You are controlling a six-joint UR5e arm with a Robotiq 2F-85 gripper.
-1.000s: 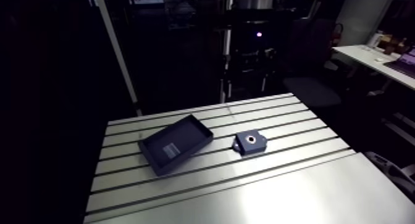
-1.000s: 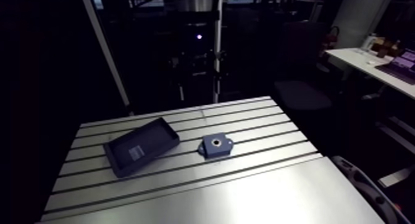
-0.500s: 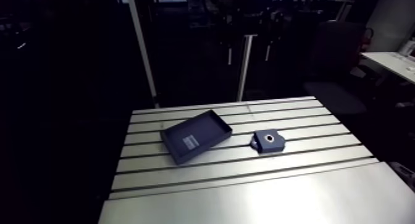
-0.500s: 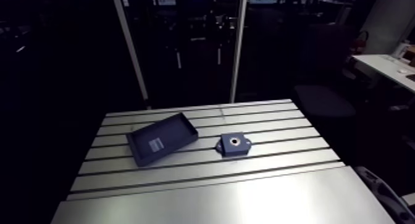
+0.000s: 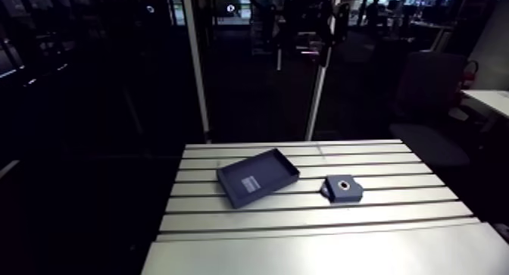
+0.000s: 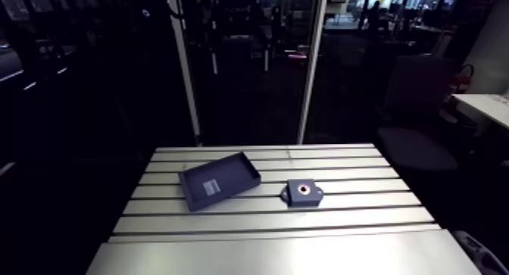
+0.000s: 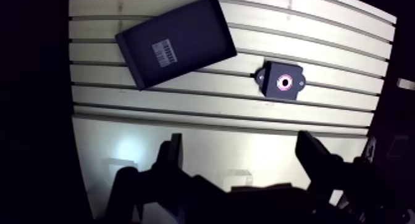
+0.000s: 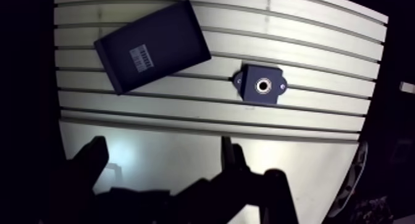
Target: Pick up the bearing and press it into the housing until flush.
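Item: Robotiq gripper [image 7: 241, 147]. Seen in the wrist view only, as a dark silhouette; body detail was not legible. The two fingers [image 7: 171, 153] stood wide apart with nothing between them, above the smooth unslotted strip of the table [image 7: 185, 109].

Item: housing [image 7: 281, 82]. A dark blue block with rounded corners and a small ear on two opposite sides, each ear showing a pale dot. It lay flat on the slotted part, ahead of the gripper and well apart from it. A pale ring [image 8: 264, 86] lined its round bore, with a dark hole at the centre.

Item: bearing. No loose piece could be made out; the ring in the bore was possibly the bearing already seated, but the view was too small to settle that.

Item: tray [image 7: 191, 35]. Shallow, dark blue, with a white barcode label [image 7: 164, 52] on its floor. It lay skewed across several slots, well apart from the housing.

Room: bare slotted surface lay on every side of the housing. The table's edges ran into darkness, and its near corners were hidden behind the gripper
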